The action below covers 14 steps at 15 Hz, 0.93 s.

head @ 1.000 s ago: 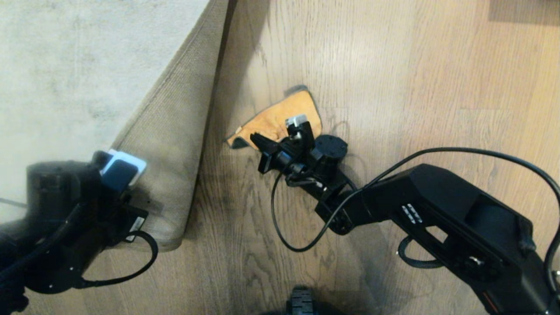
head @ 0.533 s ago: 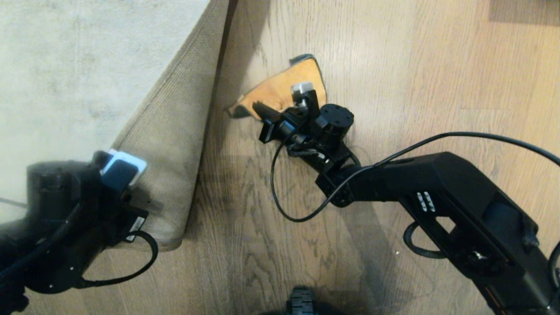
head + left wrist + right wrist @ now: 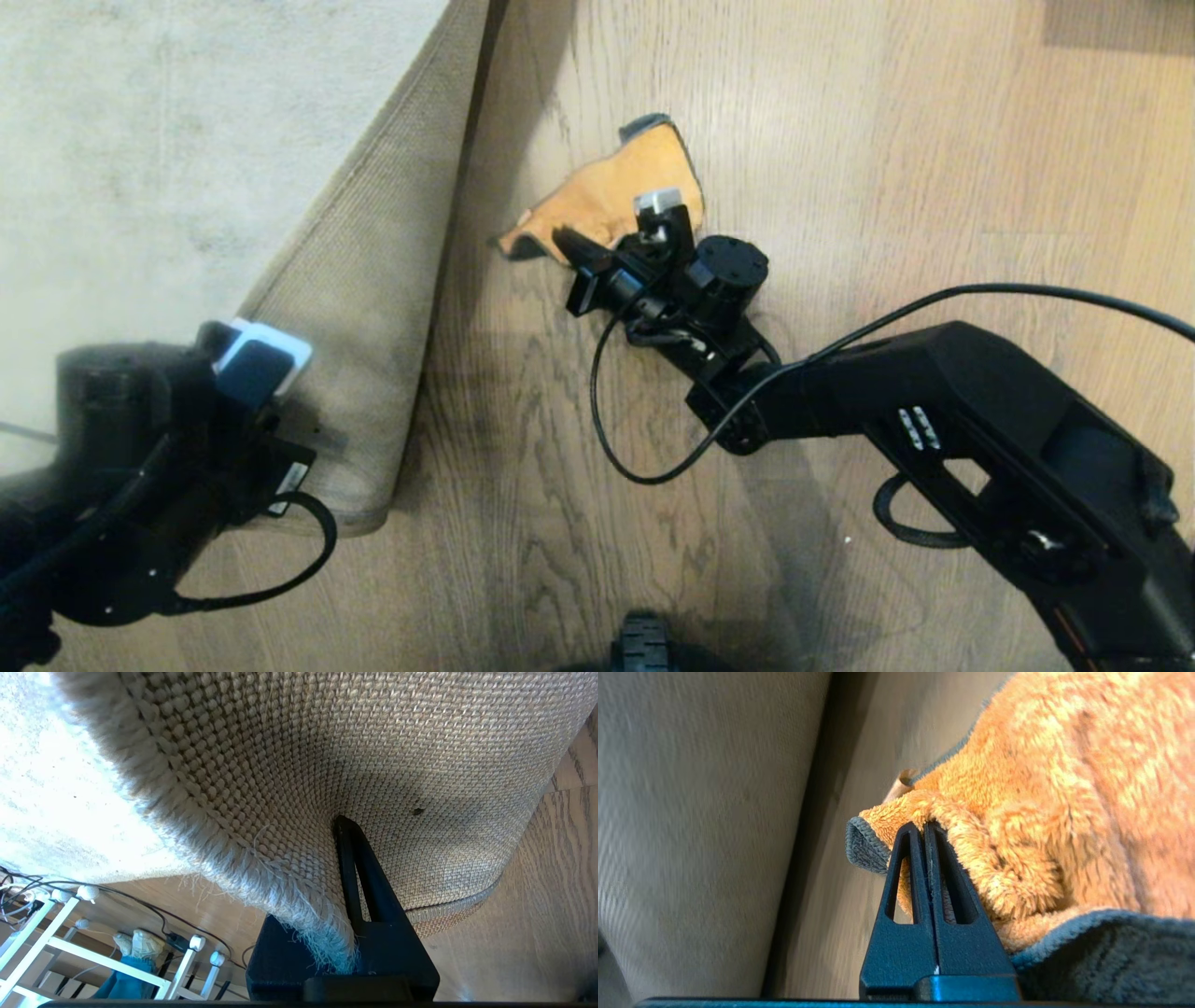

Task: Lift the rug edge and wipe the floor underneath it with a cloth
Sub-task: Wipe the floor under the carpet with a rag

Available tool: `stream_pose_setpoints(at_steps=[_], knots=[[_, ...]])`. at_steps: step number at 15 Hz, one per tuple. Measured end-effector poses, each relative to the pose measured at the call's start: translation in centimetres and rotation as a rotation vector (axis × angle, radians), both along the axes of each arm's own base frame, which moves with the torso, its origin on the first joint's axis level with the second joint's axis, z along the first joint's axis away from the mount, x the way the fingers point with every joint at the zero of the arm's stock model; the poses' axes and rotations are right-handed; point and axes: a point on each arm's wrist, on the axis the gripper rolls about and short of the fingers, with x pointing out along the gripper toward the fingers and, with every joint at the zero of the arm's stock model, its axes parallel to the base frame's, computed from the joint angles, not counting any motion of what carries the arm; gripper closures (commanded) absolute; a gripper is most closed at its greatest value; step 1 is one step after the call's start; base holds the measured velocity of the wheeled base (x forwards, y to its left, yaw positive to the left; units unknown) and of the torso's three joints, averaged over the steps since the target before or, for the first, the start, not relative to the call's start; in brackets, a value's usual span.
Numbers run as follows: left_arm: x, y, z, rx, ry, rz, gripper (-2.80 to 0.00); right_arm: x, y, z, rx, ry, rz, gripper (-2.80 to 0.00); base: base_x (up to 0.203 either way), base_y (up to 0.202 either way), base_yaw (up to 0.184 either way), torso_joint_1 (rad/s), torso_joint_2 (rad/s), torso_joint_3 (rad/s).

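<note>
While your left tool (image 3: pixel 348 896) pinches the rug edge (image 3: pixel 373 280) raised at near left, your right tool (image 3: pixel 924 830), clamped on the cloth (image 3: pixel 607 201), is mid-wipe on the floor (image 3: pixel 840 187) just right of it; next stroke should reach leftward under the fold.

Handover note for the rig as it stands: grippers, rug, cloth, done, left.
Left gripper: shut on the rug edge, holding it folded back, tan backing up.
Right gripper: shut on the cloth, which lies on the floor beside the lifted flap.
Done: edge lifted, cloth gripped and down on the boards.
Left: finish wiping the exposed floor, then lower the rug.
</note>
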Motion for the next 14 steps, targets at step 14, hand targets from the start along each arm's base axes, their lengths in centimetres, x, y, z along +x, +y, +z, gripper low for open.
stream_pose_setpoints(at_steps=[14], knots=[[0.0,0.0,0.0,0.0,0.001,-0.001,0.0,-9.1,-4.2,-11.2,-0.212,0.231,0.042,0.0,0.0,0.0,0.0,0.0,0.0,0.0]])
